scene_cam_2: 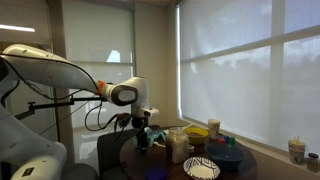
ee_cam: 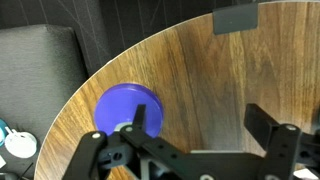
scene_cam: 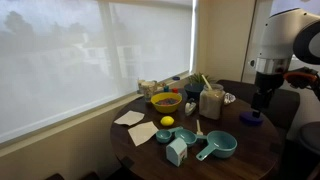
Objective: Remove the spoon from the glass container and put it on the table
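Note:
The glass jar with whitish contents stands on the round dark wooden table. The pale spoon stands in the jar, its handle sticking out at the top. The jar also shows in an exterior view; the spoon's handle can be made out there. My gripper hangs apart from the jar, near the table's edge, above a purple disc. In the wrist view the gripper is open and empty over bare wood, with the purple disc beside one finger.
A yellow bowl, a lemon, teal measuring cups, a teal carton box and napkins lie near the jar. A patterned plate sits at the table's edge. A grey chair stands beside the table.

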`<state>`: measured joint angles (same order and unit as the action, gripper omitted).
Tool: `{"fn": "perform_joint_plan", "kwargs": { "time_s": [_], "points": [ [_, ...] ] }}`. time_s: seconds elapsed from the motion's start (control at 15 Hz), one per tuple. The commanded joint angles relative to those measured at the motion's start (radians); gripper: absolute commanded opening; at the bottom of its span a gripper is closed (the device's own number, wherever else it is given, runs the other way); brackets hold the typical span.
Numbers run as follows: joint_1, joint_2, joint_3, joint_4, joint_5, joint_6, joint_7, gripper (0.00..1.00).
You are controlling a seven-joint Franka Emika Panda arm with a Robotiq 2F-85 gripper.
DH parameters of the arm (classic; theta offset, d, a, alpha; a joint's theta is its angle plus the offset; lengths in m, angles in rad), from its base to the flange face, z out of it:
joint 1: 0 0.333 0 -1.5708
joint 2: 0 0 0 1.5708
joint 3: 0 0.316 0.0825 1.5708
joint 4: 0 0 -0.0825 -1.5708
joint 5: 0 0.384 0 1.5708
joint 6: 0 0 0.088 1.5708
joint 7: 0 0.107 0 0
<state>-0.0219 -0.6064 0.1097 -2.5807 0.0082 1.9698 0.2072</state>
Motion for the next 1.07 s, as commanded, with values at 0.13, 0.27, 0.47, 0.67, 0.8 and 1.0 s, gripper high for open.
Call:
{"fn": "perform_joint_plan", "kwargs": {
  "time_s": [0.13,0.27,0.47,0.67,0.8,1.0],
  "points": [
    [0.008,0.001,-0.008,0.002,-0.005,-0.002,0.004,1.00],
    [0.008,0.001,-0.008,0.002,-0.005,-0.002,0.004,1.00],
    [0.008,0.001,-0.008,0.002,-0.005,-0.002,0.004,1.00],
    [-0.012,0.041,0.001,0.051,-0.004,0.027,0.064,1.00],
    [-0.019,0.062,0.014,0.091,-0.016,0.052,0.102,1.00],
    [-0.024,0.099,0.036,0.162,-0.057,0.086,0.136,1.00]
  ]
}}
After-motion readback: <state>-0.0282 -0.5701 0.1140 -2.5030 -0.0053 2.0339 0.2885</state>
